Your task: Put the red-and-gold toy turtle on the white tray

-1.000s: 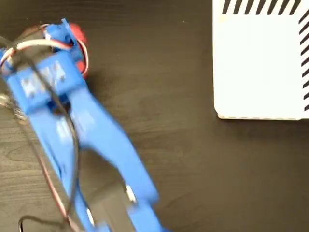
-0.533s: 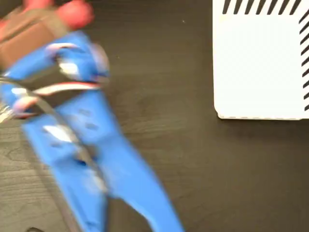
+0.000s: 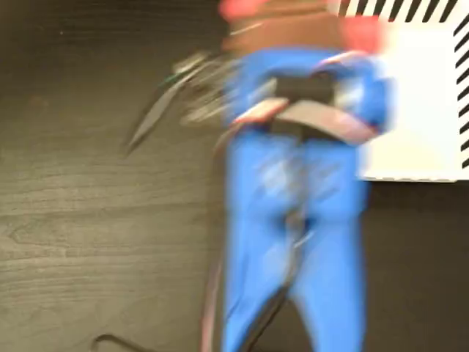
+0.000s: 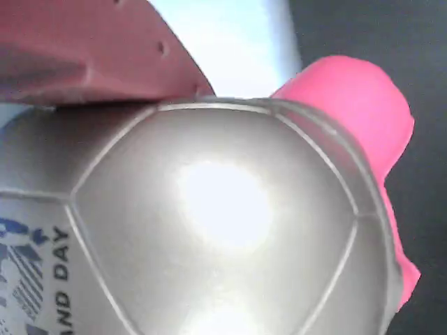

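Pincer (image 3: 293,18) clamped on the turtle (image 4: 209,230) has swung from far left of the tray (image 3: 425,110) to that tray's left edge, above the dark surface (image 3: 88,220), so release looks close.

One red-and-gold toy turtle (image 4: 209,230), pressed against the gripper finger (image 4: 91,52) just above it in the wrist view. One white tray (image 3: 421,103), just right of and partly behind the arm's end in the fixed view. One blue arm (image 3: 297,220), blurred.
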